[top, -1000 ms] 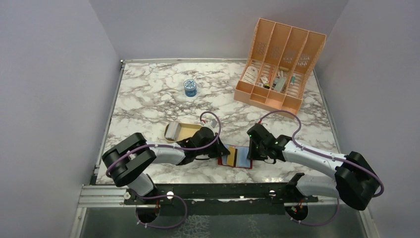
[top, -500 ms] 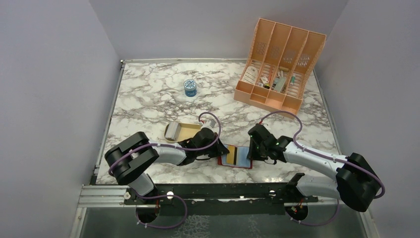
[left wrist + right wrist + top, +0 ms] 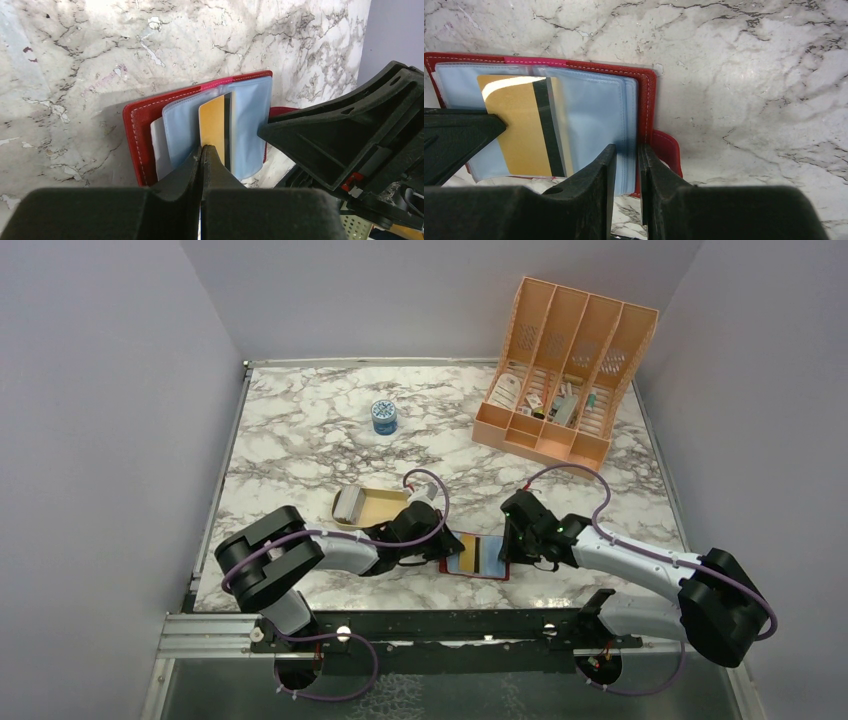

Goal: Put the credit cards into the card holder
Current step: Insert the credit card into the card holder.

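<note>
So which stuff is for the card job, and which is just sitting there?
For the job:
red card holder, lying open, its edge under the right claw
gold card, pinched in the left claw
grey card stack in the tan tray

Just lying about:
blue jar
peach organizer with bits inside

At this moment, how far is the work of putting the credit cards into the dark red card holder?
Done: the dark red folding card holder lies open. In hand: a gold card with a black stripe sits partly in a pale blue pocket, the shut left gripper at its edge; the right gripper rests on the holder's edge. Left: a greyish card stack waits in the shallow tan tray.
</note>
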